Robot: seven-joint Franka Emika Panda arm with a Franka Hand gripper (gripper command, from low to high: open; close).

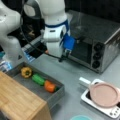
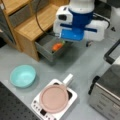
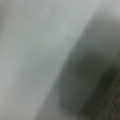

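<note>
Both front views are being rendered soft and blurred under even, moderate light. A dull glare is being thrown on the toaster oven (image 1: 100,37) top. The wrist view is being shown wholly out of focus, grey, shadowed at right.

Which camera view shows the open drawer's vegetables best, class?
A front view: the drawer shows a yellow pepper, a green vegetable and an orange one. In a front view the arm hides all but the orange one. The wrist view shows none.

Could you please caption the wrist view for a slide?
Blurred close view of the grey table surface, a dark shadow at right.
</note>
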